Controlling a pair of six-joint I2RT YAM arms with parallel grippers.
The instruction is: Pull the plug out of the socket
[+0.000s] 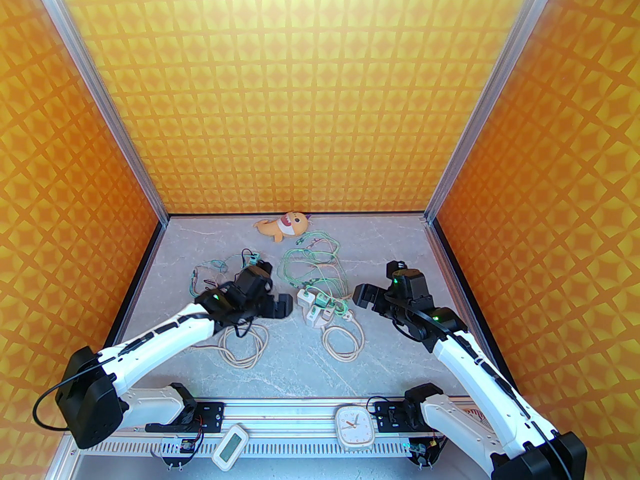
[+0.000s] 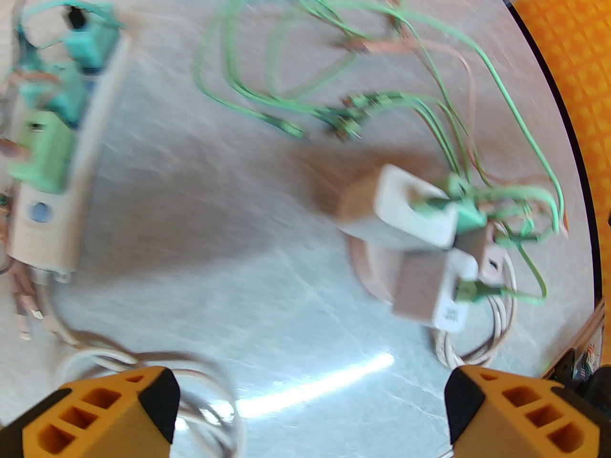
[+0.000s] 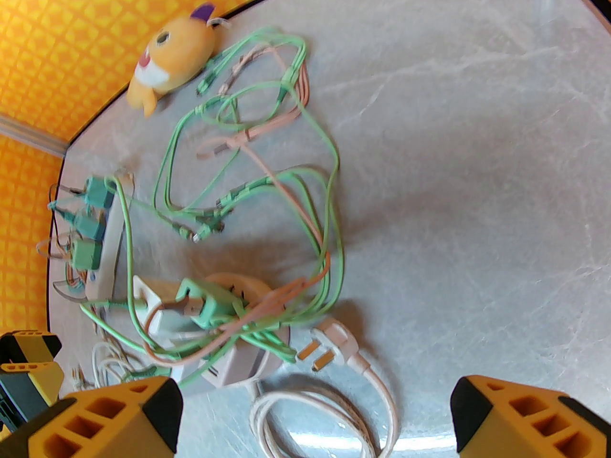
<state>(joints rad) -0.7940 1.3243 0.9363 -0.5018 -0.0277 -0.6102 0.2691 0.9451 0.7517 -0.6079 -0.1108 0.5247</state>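
A round beige socket [image 3: 248, 289] lies mid-table with a green plug [image 3: 210, 303] and white chargers [image 2: 405, 217] stuck in it, the cluster [image 1: 316, 309] draped in green and pink cables. A long power strip [image 2: 71, 170] holding several green plugs [image 2: 43, 160] lies to its left, partly under my left arm. My left gripper [image 1: 276, 308] hovers open just left of the cluster, its orange fingers [image 2: 119, 408] empty. On the cluster's right my right gripper [image 1: 367, 298] is open too, its fingers [image 3: 515, 413] holding nothing.
An orange plush toy [image 1: 280, 227] lies near the back wall. Loops of green cable [image 1: 310, 263] spread behind the socket. A loose white plug [image 3: 329, 346] and coiled white cords [image 1: 342, 345] [image 1: 242, 348] lie in front. A clock [image 1: 354, 425] sits on the near rail.
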